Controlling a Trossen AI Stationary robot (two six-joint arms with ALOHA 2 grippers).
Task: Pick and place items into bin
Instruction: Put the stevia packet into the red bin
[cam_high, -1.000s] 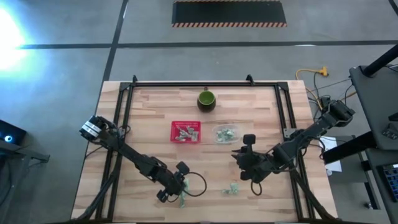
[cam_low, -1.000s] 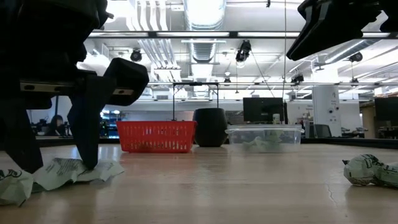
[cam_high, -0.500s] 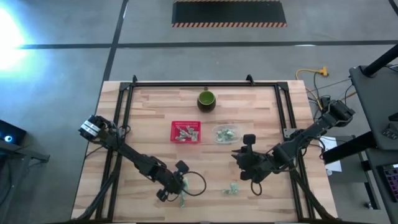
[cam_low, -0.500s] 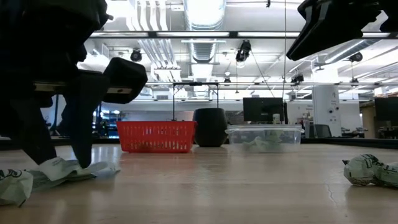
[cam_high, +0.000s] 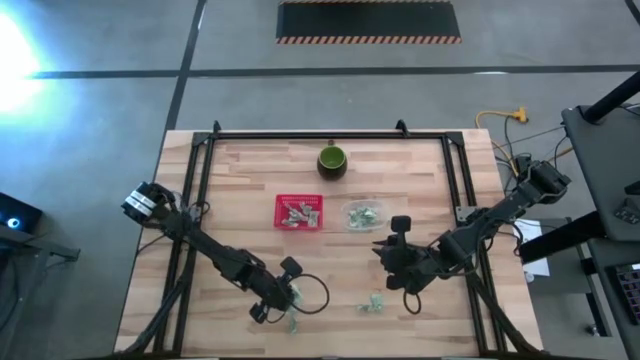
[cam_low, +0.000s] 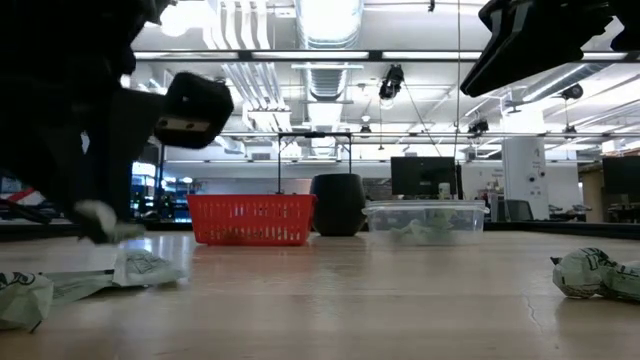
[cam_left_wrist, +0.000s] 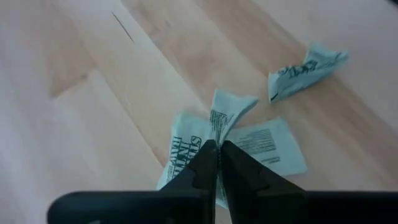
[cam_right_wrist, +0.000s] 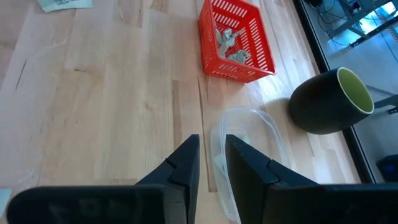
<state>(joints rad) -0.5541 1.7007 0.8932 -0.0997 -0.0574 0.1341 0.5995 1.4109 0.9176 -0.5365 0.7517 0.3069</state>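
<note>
Pale green-and-white wrapped items, scattered in four spots.
Crumpled, printed wrappers (cam_left_wrist: 239, 140) flat on the wood near the front left edge; two more (cam_high: 373, 303) front centre; several heaped in the red basket (cam_high: 299, 211); others inside the clear tub (cam_high: 364, 215).

On the table (cam_high: 250, 180), the basket (cam_high: 298, 211) sits near centre; the cup (cam_high: 332, 160) lies at one o'clock behind it, the tub (cam_high: 364, 214) at three o'clock, loose wrapped items (cam_high: 373, 303) at five o'clock.

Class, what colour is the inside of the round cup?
Yellow-green inside the dark cup; clearest in the right wrist view.
</note>
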